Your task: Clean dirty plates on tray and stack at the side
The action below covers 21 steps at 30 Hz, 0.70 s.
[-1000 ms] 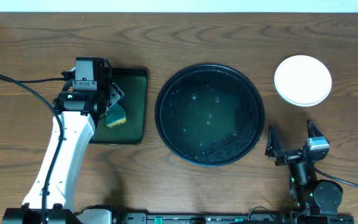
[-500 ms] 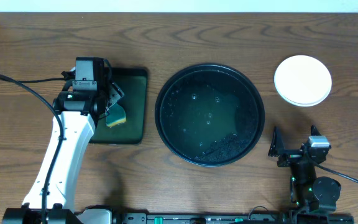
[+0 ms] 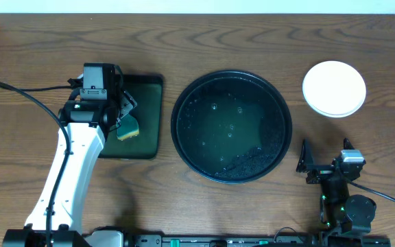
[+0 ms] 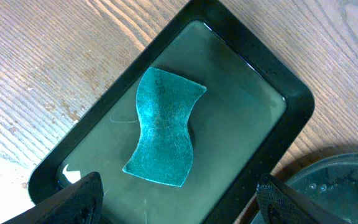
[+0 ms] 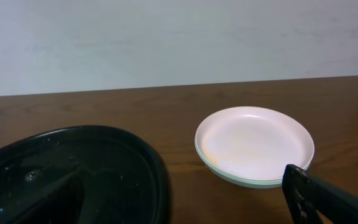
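Observation:
The plates (image 3: 334, 88) are stacked at the back right of the table, the white one on top and mint rims showing under it in the right wrist view (image 5: 253, 147). The large round black tray (image 3: 231, 126) sits mid-table, wet and speckled, with no plate on it; its rim also shows in the right wrist view (image 5: 148, 168). My right gripper (image 3: 324, 160) is open and empty, low at the front right, in front of the stack. My left gripper (image 3: 123, 113) is open above the teal sponge (image 4: 164, 127), not touching it.
A small rectangular black tray with a green inside (image 3: 146, 116) lies left of the round tray and holds the sponge (image 3: 128, 128). The left arm (image 3: 70, 171) runs over the table's left front. A black cable (image 3: 26, 96) lies at the far left.
My right arm has drawn back toward the front edge and its gripper has tilted down. The left arm, plates and trays have not moved.

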{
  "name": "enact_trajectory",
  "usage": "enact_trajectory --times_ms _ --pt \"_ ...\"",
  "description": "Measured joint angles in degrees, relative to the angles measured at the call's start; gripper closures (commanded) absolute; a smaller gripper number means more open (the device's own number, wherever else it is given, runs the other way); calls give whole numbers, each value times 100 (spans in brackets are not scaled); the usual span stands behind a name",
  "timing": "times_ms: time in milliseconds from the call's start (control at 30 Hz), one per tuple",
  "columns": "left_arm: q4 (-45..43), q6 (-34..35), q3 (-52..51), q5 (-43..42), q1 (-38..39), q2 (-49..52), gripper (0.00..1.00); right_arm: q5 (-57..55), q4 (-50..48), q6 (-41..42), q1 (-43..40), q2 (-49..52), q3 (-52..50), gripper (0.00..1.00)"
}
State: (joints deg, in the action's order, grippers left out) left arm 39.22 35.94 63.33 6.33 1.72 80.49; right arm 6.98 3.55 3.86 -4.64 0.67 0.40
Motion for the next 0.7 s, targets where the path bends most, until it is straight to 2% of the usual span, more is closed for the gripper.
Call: enact_trajectory --times_ms 100,167,567,700 --pt "0 0 0 0 0 0 20 0 0 0 0 0 0 1" --pt "2 -17 0 -2 0 0 7 0 0 0 0 0 0 1" --pt "562 -22 0 -149 0 0 7 -7 2 0 0 2 0 1" --pt "514 -590 -11 -195 0 -11 7 -15 2 0 0 0 0 1"
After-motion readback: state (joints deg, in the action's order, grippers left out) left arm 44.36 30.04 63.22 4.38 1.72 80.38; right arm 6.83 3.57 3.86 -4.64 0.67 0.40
